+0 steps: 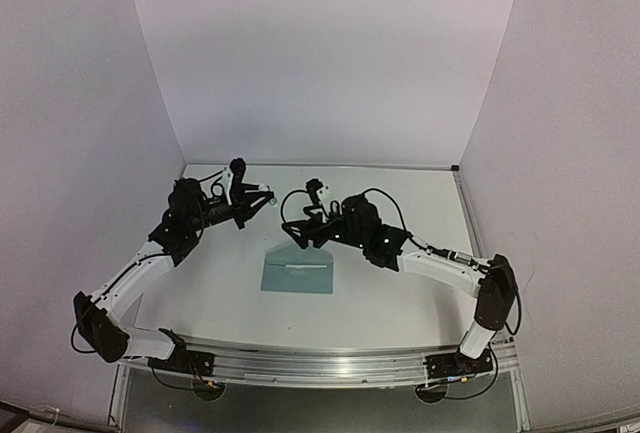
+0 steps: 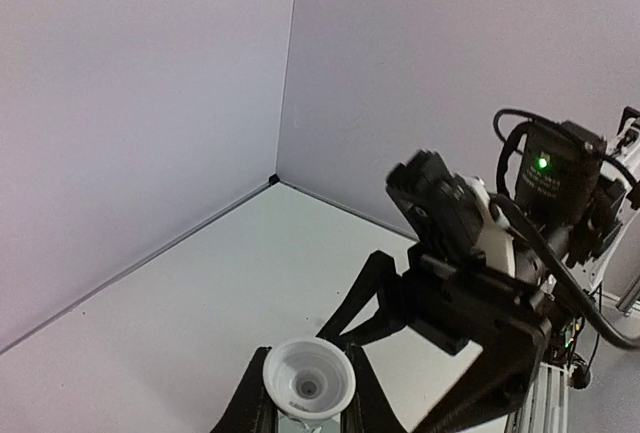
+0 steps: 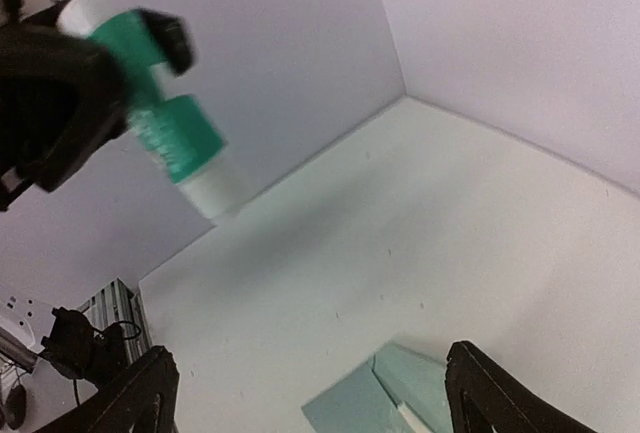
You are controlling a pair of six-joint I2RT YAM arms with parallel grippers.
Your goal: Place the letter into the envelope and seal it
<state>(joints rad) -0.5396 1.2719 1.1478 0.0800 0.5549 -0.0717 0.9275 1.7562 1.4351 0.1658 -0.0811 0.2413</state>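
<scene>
Lying flat on the white surface (image 1: 400,293), centred and nearer its near edge, we see the pale teal-blue paper envelope (image 1: 297,273). Above its far edge hovers the right end effector (image 3: 310,353), fingers spread wide. The left end effector (image 1: 262,196) grips a green-and-white plastic tube (image 3: 170,128).

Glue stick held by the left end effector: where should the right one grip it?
Probably take the glue stick by its bare white end, right end effector rising from below and closing across the round tube; the left end effector clamps its other half.
</scene>
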